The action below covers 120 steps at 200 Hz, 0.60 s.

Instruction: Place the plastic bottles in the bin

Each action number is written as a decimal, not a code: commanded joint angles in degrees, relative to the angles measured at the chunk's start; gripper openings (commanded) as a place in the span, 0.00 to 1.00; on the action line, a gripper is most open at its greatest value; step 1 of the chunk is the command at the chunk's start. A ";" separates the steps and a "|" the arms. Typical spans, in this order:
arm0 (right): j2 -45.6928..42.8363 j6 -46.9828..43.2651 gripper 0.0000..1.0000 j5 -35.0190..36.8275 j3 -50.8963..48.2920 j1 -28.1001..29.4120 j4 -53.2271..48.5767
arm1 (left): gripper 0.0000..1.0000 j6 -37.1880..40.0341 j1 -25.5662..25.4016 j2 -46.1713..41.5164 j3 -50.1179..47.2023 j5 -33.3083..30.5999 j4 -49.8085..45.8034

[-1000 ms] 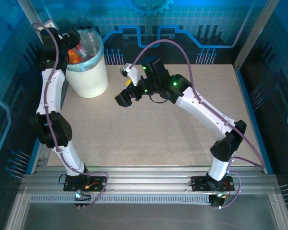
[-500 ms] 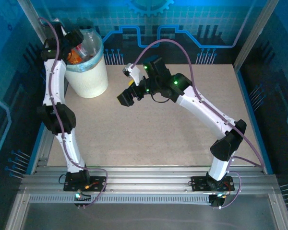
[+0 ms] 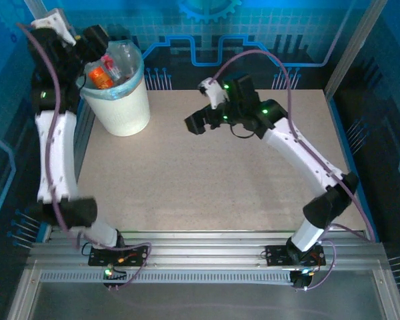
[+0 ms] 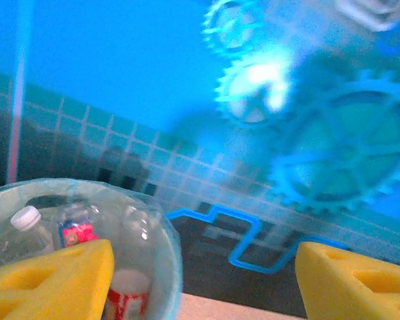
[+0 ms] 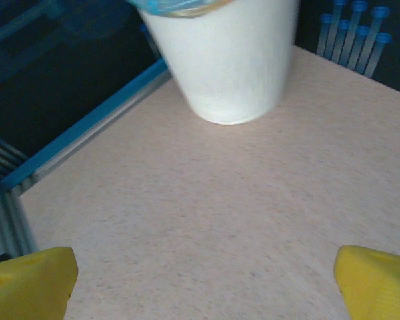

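**Bottles lie in the bin; both hands are spread and hold nothing**

The bin (image 3: 123, 107) stands at the far left corner of the counter (image 3: 207, 180). It is a cream-white bucket with a pale blue bag (image 3: 113, 91) folded over its rim. The plastic bottles (image 3: 110, 67) lie inside it in a loose heap. From above, an orange bottle (image 3: 99, 79) sits against the near left side of the rim, and a clear bottle (image 3: 125, 55) lies toward the far side.

The left arm stands tall along the left edge of the counter. The left hand (image 3: 101, 47) is above the far left part of the bin's rim. In the left wrist view its two yellow pads (image 4: 50, 280) sit wide apart with nothing between them. Below them the bin's mouth opens. A white-capped bottle (image 4: 25, 217) lies at the left, a bottle with a red and blue label (image 4: 77, 231) lies beside it, and a red and white label (image 4: 129, 298) shows close to the left pad.

The right arm reaches across the counter from the near right. The right hand (image 3: 195, 124) hangs over the bare surface, well apart from the bin and to its right. In the right wrist view its yellow fingertips (image 5: 28, 280) are spread to the bottom corners of the frame. Only the counter lies between them, and the bin's white wall stands beyond.
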 commanded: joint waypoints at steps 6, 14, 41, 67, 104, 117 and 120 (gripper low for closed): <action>-8.56 5.05 1.00 9.15 -9.50 -6.51 5.24 | 0.73 4.28 -4.34 -16.39 -25.69 -3.45 13.00; -11.01 7.73 1.00 10.18 -13.05 -9.38 6.81 | 0.73 5.36 -6.49 -21.20 -34.02 -5.12 15.99; -19.95 13.73 1.00 10.84 -29.11 -18.57 16.73 | 0.73 7.16 -12.41 -32.45 -55.64 -10.48 21.99; -26.16 12.89 1.00 17.75 -43.67 -23.47 26.90 | 0.74 8.34 -16.54 -35.79 -70.13 -16.25 25.61; -29.39 7.55 1.00 27.15 -59.34 -26.17 37.71 | 0.81 14.47 -17.70 -32.53 -87.28 -22.88 46.92; -28.87 5.28 1.00 31.32 -63.66 -26.30 42.21 | 0.83 17.11 -17.70 -28.48 -89.90 -27.84 52.45; -28.50 4.78 1.00 32.21 -64.73 -26.31 43.30 | 0.84 17.70 -17.66 -27.51 -90.31 -29.08 53.31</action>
